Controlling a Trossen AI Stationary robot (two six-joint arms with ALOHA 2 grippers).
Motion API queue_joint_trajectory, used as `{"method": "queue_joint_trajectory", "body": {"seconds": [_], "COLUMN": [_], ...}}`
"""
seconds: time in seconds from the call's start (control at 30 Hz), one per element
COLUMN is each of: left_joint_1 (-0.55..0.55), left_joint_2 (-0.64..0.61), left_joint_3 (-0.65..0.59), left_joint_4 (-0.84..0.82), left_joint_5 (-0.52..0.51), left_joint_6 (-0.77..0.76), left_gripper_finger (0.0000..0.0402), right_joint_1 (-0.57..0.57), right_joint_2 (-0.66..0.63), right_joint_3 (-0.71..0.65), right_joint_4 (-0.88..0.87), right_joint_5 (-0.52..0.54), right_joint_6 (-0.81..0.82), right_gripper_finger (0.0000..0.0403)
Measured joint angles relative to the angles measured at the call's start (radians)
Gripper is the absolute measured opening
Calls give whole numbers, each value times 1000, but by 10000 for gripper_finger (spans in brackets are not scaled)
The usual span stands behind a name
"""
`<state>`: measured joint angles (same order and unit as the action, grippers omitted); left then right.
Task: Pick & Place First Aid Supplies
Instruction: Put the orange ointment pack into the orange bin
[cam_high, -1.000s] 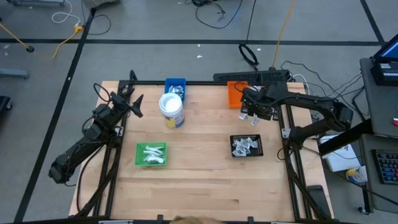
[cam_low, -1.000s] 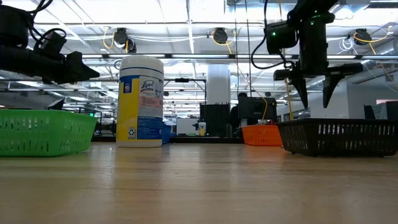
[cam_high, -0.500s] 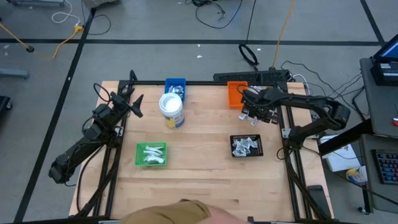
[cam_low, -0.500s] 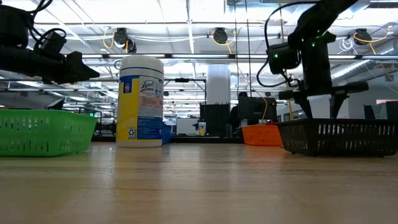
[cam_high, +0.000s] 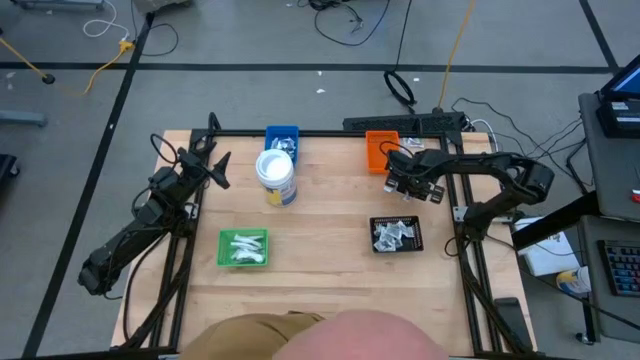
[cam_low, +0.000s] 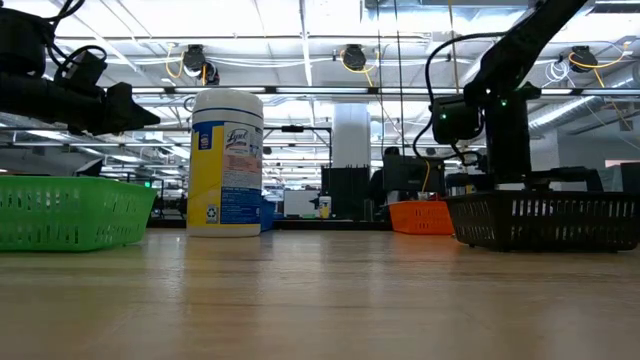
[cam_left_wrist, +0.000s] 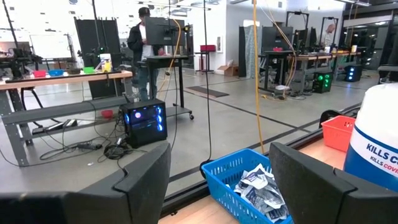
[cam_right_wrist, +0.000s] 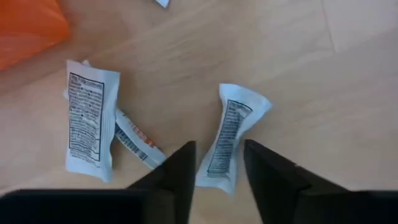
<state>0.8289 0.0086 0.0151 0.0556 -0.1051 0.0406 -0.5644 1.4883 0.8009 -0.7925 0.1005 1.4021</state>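
1. Target item: a small white packet (cam_right_wrist: 231, 134) lies flat on the desk (cam_right_wrist: 298, 68), partly between the two fingers of the right end effector (cam_right_wrist: 219, 163), with its printed face up and its crimped end pointing away from the fingers.
2. Handling estimate: the packet appears light, thin and soft. It will likely flex or crumple under load and may slide on the smooth wood.
3. Grasp point: take hold across the narrow mid-body, where the wrapper is fullest. Avoid the flat crimped ends, which offer little to pinch.
4. Right end effector state: the fingers straddle the packet and stand a little apart; no grip is established, and the packet rests on the desk.
5. Neighbouring items: a larger white packet (cam_right_wrist: 87, 118) lies just beside the fingers, overlapping a slim wrapped piece (cam_right_wrist: 134, 140). Both are near enough to be disturbed.
6. Orange tray (cam_high: 379, 150): just beyond the right end effector (cam_high: 412, 183).
7. Left end effector (cam_high: 213, 160): fingers spread, holding nothing, waiting well apart from the packet.
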Motion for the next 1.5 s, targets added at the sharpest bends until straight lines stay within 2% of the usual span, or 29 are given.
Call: {"method": "queue_joint_trajectory", "body": {"seconds": [0.17, 0.23, 0.4, 0.53, 0.73, 0.87, 1.03, 1.27, 1.5], "left_joint_1": [0, 0, 0, 0, 0, 0, 0, 0, 0], "left_joint_2": [0, 0, 0, 0, 0, 0, 0, 0, 0], "left_joint_3": [0, 0, 0, 0, 0, 0, 0, 0, 0], "left_joint_4": [0, 0, 0, 0, 0, 0, 0, 0, 0], "left_joint_5": [0, 0, 0, 0, 0, 0, 0, 0, 0], "left_joint_6": [0, 0, 0, 0, 0, 0, 0, 0, 0], "left_gripper_finger": [274, 273, 274, 274, 273, 274, 274, 274, 274], "right_joint_1": [-6, -6, -5, -11, -40, -64, -98, -149, -187], "right_joint_2": [16, 15, 3, -16, -27, -27, -21, 63, 205], "right_joint_3": [0, 0, 13, 61, 163, 224, 318, 453, 546], "right_joint_4": [21, 32, 11, -68, -185, -198, -200, -184, -149], "right_joint_5": [-22, -23, -29, -54, -103, -129, -127, -115, -72], "right_joint_6": [0, -2, -12, -120, -528, -806, -1044, -1093, -1093], "right_gripper_finger": [34, 10, 5, 3, 1, 1, 1, 1, 0]}}
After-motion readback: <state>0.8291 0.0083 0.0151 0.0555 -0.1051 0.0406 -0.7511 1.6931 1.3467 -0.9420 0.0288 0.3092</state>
